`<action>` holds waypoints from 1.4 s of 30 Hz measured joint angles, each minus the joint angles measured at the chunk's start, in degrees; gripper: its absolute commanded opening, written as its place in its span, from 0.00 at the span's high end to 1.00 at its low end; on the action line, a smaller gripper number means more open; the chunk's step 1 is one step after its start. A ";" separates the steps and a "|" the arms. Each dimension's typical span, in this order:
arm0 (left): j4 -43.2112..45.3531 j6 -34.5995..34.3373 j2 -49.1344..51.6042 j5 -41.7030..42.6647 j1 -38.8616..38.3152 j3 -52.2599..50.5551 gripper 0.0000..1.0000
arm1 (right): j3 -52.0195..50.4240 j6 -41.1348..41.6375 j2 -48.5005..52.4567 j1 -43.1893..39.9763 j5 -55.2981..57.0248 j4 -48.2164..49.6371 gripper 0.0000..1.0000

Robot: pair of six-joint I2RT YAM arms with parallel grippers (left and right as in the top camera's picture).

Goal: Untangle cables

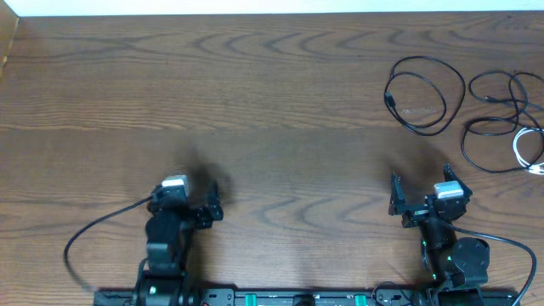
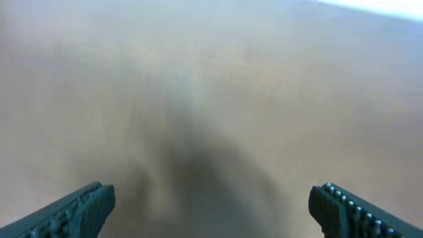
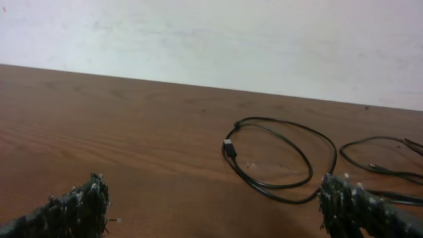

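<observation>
Seen from above, three cables sit at the table's [image 1: 255,93] far right: a black loop [image 1: 392,100], a tangled black cable [image 1: 514,102] beside it, and a white cable [image 1: 520,146] at the right edge. The right wrist view catches only the loop [image 3: 229,148] and part of the tangle [image 3: 370,166]; the left wrist view shows blurred wood. Both the left gripper [image 1: 212,202] and the right gripper [image 1: 422,185] have jaws spread wide, holding nothing. The loop lies ahead of the right jaws, apart from them. Bare wood stretches across the centre and left
</observation>
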 measured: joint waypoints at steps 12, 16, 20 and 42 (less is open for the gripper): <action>-0.31 3.56 -16.11 -0.22 0.00 0.26 0.00 | 0.00 -0.02 0.00 0.00 -0.02 0.00 0.01; -0.31 4.04 -16.11 -0.22 0.00 0.26 0.00 | 0.00 0.00 0.00 0.00 -0.02 0.02 0.01; -0.31 4.20 -16.11 -0.22 0.00 0.26 0.01 | 0.00 -0.02 0.00 0.00 -0.02 0.00 0.01; -0.31 4.24 -16.11 -0.24 0.00 0.26 0.00 | 0.00 0.00 0.00 0.00 -0.02 0.00 0.01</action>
